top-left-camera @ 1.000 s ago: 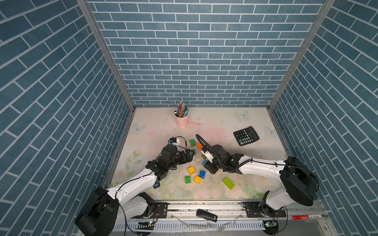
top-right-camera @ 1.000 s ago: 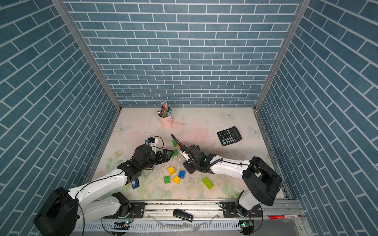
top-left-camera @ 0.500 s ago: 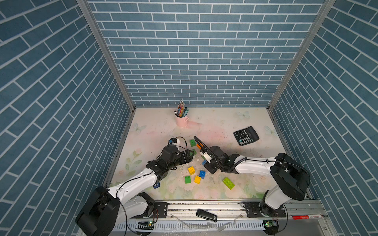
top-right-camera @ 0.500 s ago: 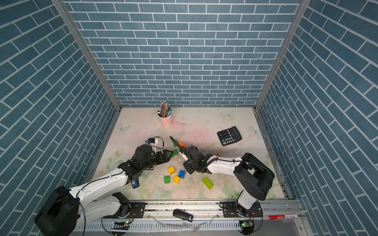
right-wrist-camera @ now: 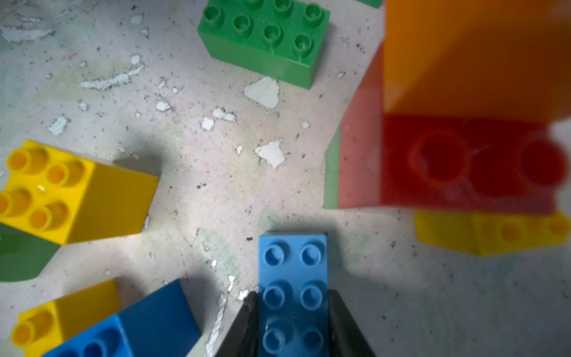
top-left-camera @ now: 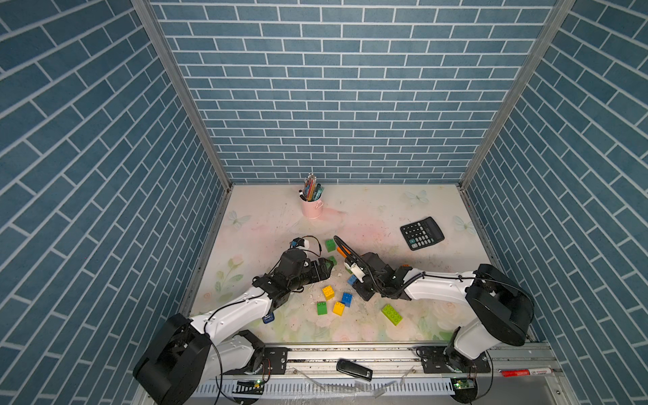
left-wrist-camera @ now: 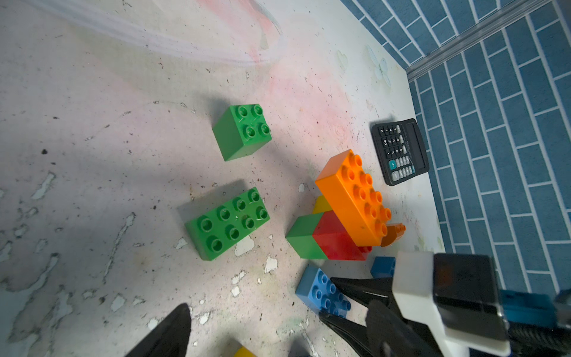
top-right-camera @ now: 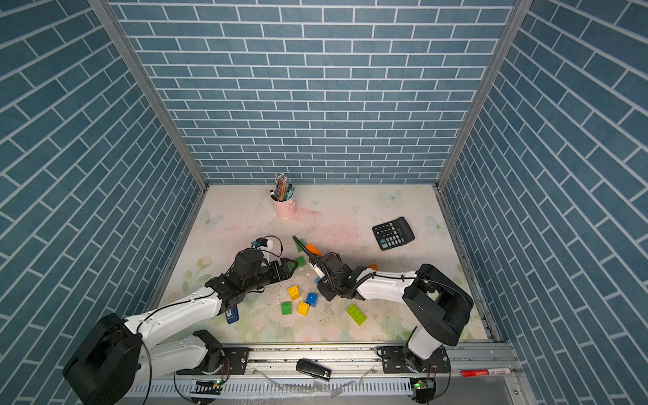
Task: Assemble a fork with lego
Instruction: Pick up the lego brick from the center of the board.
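The left jaws stand spread wide above the bench [top-left-camera: 368,217], gripping nothing, near a green oblong brick [left-wrist-camera: 227,224]. The right jaws pinch a blue oblong brick [right-wrist-camera: 293,272] by its long sides, studs up, its length running straight out from them. Loose nearby are two green squares [top-left-camera: 322,308], two yellow squares [top-left-camera: 328,291], one blue square [top-left-camera: 347,298] and one lime oblong [top-left-camera: 392,314].

The right fingers [left-wrist-camera: 364,287] clasp a blue oblong brick [left-wrist-camera: 315,287] near the orange-topped stack [left-wrist-camera: 352,194] of joined bricks
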{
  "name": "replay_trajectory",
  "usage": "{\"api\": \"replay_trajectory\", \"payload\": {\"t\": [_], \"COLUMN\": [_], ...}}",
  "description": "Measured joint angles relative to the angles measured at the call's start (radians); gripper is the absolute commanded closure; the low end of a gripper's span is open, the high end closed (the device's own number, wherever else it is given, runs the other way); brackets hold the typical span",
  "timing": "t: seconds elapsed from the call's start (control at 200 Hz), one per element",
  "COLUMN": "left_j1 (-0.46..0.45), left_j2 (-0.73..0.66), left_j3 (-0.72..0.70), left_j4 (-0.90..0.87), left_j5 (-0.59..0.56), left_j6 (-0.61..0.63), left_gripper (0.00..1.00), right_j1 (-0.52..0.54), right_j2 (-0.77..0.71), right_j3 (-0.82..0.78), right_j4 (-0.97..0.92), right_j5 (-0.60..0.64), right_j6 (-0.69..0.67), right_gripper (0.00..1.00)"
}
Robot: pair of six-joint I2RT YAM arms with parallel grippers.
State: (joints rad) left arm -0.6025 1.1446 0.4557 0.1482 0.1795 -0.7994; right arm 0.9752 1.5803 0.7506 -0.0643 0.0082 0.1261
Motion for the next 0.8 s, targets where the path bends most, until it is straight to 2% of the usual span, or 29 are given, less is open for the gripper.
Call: {"api": "replay_trajectory", "payload": {"t": [0.215,0.33,0.435,0.8], "left_j1": [-0.029,-0.042,-0.044,-0.029], "left_j2": [0.000,0.003,0.013,0.014], "left_j3": [0.015,0.018,0.018,-0.011], "left_j4": [-0.024,-0.022,-0.019,0.038], "left_j5": [-0.005,-0.004,-0.005,-0.003], "left_j6": [0.018,0.022,0.021,-0.020], "left_gripper": [0.10,0.10,0.10,0.10], "right_j1": [0.001,0.002,0.002,0.002], "right_j2": [-0.083,-0.096,-0.098,-0.048], "right_j3": [-0.032,-0.032,-0.032,0.032], "right_j4": [-0.119,-0.158,-0.178,-0.204], "right_j5": [-0.018,-0.029,-0.035,-0.062], "right_j6": [0.002,0.006,0.007,0.009], "right_gripper": [0.71,0.65,0.60,0.57]}}
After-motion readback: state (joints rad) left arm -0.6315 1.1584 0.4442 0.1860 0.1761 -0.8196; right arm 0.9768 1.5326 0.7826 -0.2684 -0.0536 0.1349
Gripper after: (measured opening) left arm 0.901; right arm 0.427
